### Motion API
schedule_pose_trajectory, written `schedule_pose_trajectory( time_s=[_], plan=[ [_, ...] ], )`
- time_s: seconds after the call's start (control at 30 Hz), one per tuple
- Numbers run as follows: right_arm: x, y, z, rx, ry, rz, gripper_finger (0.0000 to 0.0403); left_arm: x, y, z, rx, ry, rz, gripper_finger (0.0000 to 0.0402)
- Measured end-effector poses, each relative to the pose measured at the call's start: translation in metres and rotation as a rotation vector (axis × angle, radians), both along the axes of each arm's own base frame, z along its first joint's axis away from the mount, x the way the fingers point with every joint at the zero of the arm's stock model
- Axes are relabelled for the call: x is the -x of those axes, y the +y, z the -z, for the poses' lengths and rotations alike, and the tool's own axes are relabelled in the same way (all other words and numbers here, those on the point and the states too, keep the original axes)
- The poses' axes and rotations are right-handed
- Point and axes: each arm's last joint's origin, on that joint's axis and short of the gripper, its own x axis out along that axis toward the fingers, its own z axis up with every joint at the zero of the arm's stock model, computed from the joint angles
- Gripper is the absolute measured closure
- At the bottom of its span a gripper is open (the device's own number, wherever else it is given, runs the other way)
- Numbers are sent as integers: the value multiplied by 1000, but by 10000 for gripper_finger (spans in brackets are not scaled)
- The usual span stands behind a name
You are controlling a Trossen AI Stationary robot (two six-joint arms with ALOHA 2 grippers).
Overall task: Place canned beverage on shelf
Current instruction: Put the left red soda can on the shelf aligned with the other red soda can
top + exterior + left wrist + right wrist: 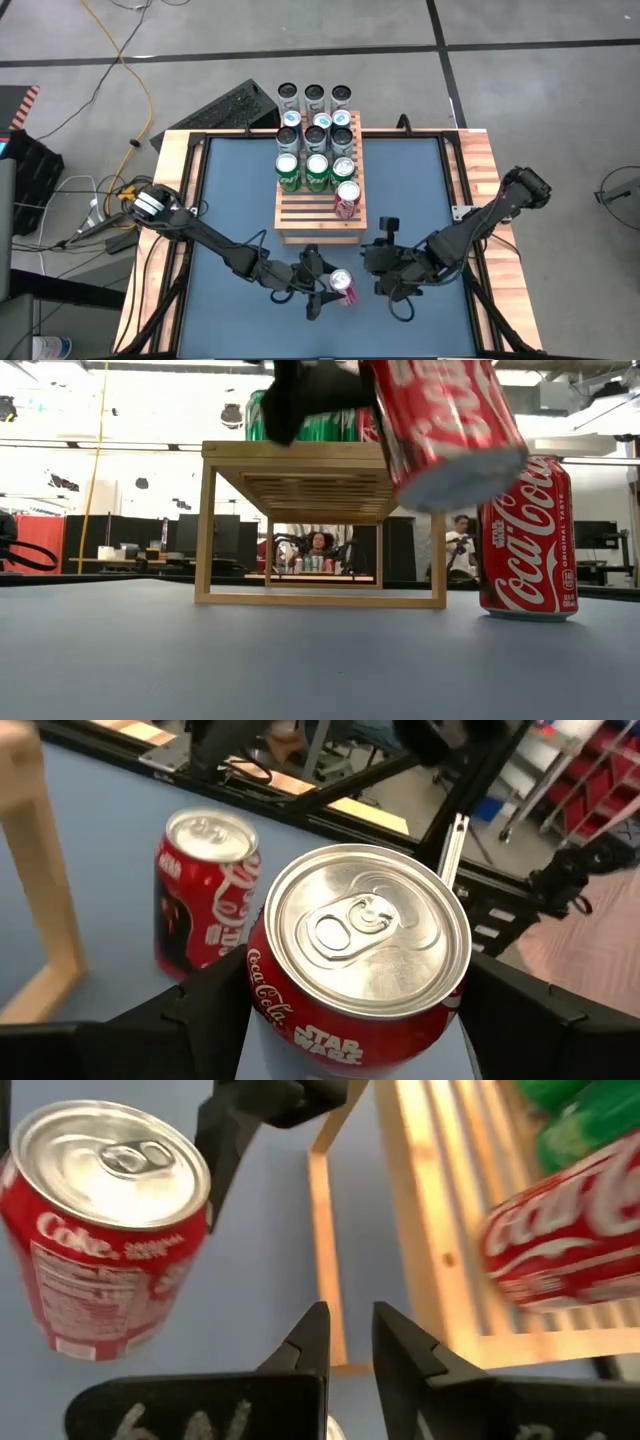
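Note:
My left gripper (330, 290) is shut on a red cola can (343, 286), held in the air in front of the shelf's (318, 222) near edge. The low view shows this can (445, 430) tilted, its lower end below the level of the shelf top (300, 455). A second red can (527, 538) stands upright on the blue table beside it and also shows in the left wrist view (205, 890). My right gripper (348, 1320) hovers to the right of the held can (105, 1230). Its fingers stand a narrow gap apart with nothing between them. My left gripper pinches the can's side wall (270, 1010) between its two fingers (520, 1010), just under the top rim. The fingers come nearly level from the table's left side. The can is lifted clear of the table and tilted, its silver top (365, 925) facing back toward the wrist.
On the shelf stand green cans (316, 172), silver-topped cans (316, 135) and one red can (347, 198). Three more cans (314, 97) stand at the shelf's far end, and a black wedge-shaped box lies on the floor beyond the table. Bare slats (310, 210) lie at the shelf's near left. People (318, 545) sit in the room behind.

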Motion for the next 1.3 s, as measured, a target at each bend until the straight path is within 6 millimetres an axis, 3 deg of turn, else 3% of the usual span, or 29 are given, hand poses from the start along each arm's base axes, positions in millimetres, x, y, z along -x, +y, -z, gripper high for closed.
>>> schedule_pose_trajectory(
  time_s=[0.13,0.3,0.43,0.57,0.7,0.93,1.3],
  plan=[
    [14,-2,-33,8,-37,-8,340,2,0,-31,-63,57,11,118],
    [50,-11,-72,44,-169,7,340,15,7,-87,-162,79,17,115],
    [84,-25,-97,9,-288,42,340,33,24,-131,-271,75,-78,115],
    [107,-36,-109,-21,-349,69,340,52,47,-154,-367,107,-204,114],
    [120,-42,-113,-15,-369,73,340,58,71,-158,-407,168,-260,114],
    [118,-40,-110,8,-351,69,340,51,104,-149,-404,272,-261,114],
    [113,-36,-105,42,-318,64,340,42,130,-145,-364,293,-198,114]
  ],
)
